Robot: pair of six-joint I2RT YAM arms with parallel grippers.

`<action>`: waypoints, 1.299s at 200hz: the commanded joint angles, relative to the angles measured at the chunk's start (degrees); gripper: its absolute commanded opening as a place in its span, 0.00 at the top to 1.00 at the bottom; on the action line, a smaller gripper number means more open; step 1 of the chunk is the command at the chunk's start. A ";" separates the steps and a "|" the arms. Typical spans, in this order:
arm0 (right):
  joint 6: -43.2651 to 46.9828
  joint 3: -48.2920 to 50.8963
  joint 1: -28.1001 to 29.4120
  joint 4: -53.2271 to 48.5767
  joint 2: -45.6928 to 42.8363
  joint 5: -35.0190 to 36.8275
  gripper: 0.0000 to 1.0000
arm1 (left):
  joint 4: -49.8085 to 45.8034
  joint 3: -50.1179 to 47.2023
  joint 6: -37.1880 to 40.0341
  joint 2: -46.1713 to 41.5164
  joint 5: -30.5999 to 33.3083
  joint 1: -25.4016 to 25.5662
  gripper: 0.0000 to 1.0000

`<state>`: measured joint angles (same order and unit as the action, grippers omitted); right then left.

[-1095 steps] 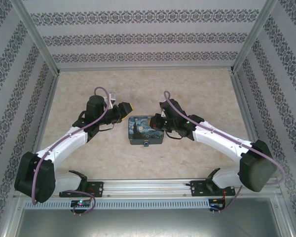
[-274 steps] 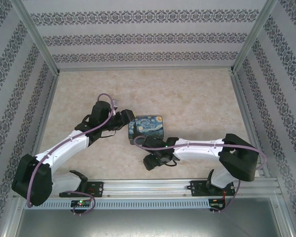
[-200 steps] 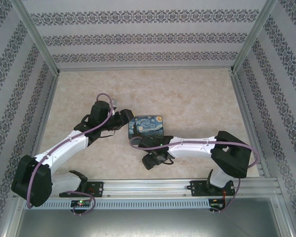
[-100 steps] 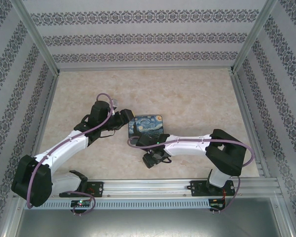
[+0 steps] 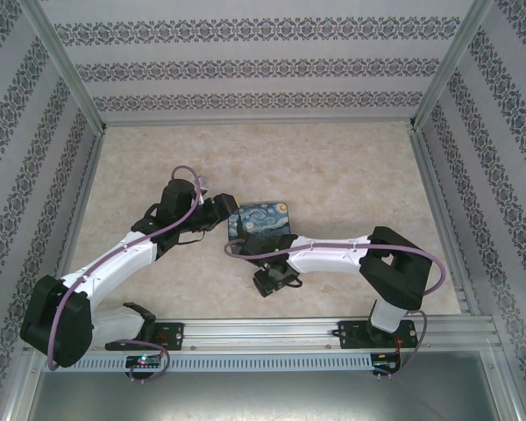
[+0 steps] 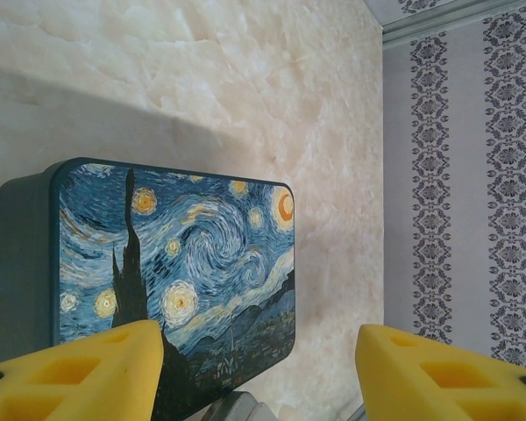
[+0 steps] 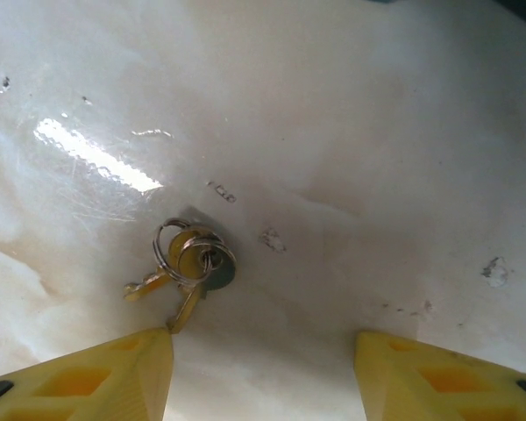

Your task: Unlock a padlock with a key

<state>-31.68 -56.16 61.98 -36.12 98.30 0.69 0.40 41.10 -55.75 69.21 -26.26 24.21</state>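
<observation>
- Key bunch [image 7: 186, 263]: two or three brass keys on a split ring, flat on the desk [image 5: 351, 175], just ahead of one yellow finger of the right claw [image 7: 263, 351]. Their teeth are too small to read.
- Right claw: jaws apart, nothing between them, low over the desk; only the fingertips enter the wrist picture.
- Left claw [image 6: 259, 351]: jaws apart over the far left corner of the painted tin box [image 6: 175, 263]. One finger overlaps the box; contact cannot be told.
- Grey metal piece [image 6: 232, 408] at the box's near edge, cut off by the frame; identity cannot be told.
- Desk surface: pale beige, marbled, glossy, with a glare streak and small scuffs.
- Enclosure: walls [image 5: 245, 66] in grey patterned stripes, aluminium posts [image 5: 63, 66] at the corners.
</observation>
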 commanded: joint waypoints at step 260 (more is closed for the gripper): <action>-7.26 -5.75 -1.76 10.97 -0.81 0.28 0.53 | -8.72 2.28 2.63 -3.85 5.72 -2.77 0.12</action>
<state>-38.72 -57.82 60.84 -26.72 94.43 0.67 -2.02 41.15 -55.00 68.20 -24.25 23.22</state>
